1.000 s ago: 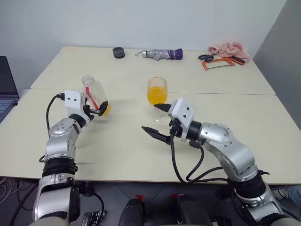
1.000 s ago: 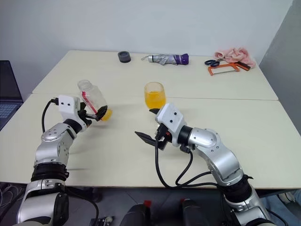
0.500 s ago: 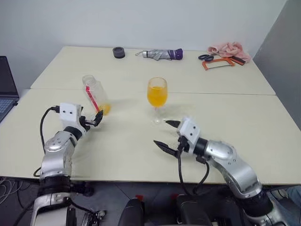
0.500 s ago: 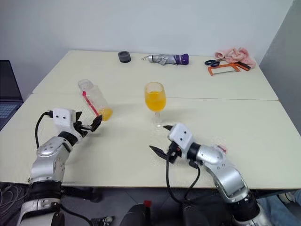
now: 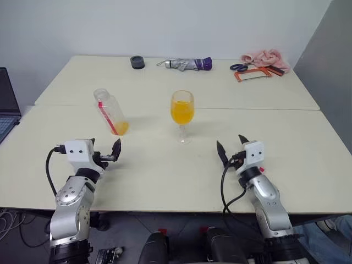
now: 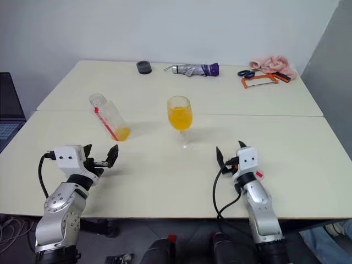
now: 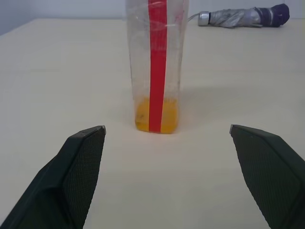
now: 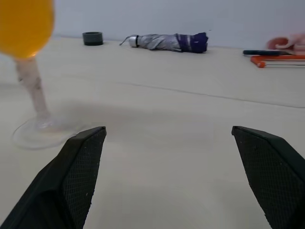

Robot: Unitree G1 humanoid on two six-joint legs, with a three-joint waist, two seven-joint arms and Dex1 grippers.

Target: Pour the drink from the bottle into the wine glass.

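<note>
Both hands, left [image 5: 104,155] and right [image 5: 231,146], spread empty, have withdrawn from bottle [image 5: 111,112] and seemingly fuller wine glass [image 5: 182,113].

Head pair: high above the table [image 5: 165,181], looking forward and down over both arms, the two eyes set slightly apart and sharing the whole tabletop out to the far wall.

Left wrist view: low, near table level, looking forward between the wide-apart left jaws [image 7: 167,131]; bottle [image 7: 156,67] straight ahead of them, near, standing apart from them; folded umbrella [image 7: 243,16] far beyond.

Right wrist view: equally low, looking forward between the spread right jaws [image 8: 167,131]; wine glass [image 8: 29,71] ahead and off to one side, near; same umbrella [image 8: 164,42] and a black roll [image 8: 92,38] far beyond.

Shared by both wrist views: far table edge with the umbrella.
</note>
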